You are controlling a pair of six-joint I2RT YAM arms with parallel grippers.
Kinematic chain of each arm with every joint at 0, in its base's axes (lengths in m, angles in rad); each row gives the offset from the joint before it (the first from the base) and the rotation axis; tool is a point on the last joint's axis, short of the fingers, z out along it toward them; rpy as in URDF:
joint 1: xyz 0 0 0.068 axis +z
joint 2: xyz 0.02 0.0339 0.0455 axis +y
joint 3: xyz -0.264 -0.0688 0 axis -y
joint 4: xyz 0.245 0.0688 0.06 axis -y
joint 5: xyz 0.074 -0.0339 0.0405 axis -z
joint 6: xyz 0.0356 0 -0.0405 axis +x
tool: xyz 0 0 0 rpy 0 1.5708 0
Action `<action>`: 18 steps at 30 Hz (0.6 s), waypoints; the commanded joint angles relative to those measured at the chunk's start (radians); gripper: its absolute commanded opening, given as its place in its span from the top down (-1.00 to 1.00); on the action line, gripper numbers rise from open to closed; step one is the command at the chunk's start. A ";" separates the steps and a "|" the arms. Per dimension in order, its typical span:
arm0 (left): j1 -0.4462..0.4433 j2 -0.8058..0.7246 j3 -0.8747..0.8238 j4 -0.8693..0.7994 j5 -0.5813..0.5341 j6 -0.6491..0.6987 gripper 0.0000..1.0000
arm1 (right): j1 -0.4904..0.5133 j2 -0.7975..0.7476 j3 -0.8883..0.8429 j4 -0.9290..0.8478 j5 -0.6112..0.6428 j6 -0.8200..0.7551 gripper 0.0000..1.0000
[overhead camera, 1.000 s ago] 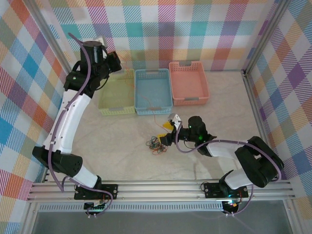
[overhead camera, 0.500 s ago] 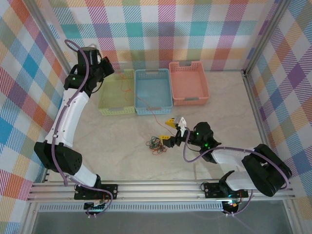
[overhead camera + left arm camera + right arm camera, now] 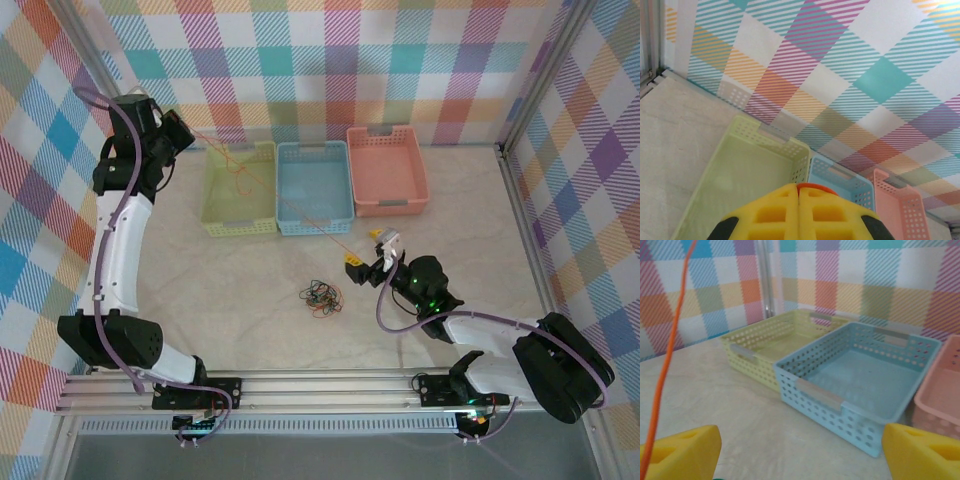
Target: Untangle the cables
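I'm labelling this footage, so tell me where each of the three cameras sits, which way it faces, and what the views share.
Top external: above and behind the bases, looking down on the table; both whole arms show.
Left wrist: raised, looking down toward the back wall; its yellow fingers are shut on the orange cable.
Right wrist: low over the table, looking toward the back wall; its yellow fingers are spread apart.
Shared: the green basket, blue basket and pink basket appear in all three.

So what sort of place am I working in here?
Most likely a lab test cell, not a home: plaid panels wall in the table, an aluminium rail runs along its near edge, and a green basket, a blue basket and a pink basket line the back.
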 commanded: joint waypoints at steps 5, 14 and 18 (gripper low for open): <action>0.029 -0.014 0.008 0.003 0.019 -0.023 1.00 | -0.001 -0.033 0.010 -0.031 -0.405 -0.123 -0.59; -0.015 -0.031 -0.115 0.044 0.123 -0.042 1.00 | 0.006 -0.092 0.168 -0.190 -0.675 -0.105 -0.63; -0.075 -0.076 -0.270 0.108 0.112 -0.047 1.00 | 0.006 -0.146 0.262 -0.291 -0.642 -0.090 -0.75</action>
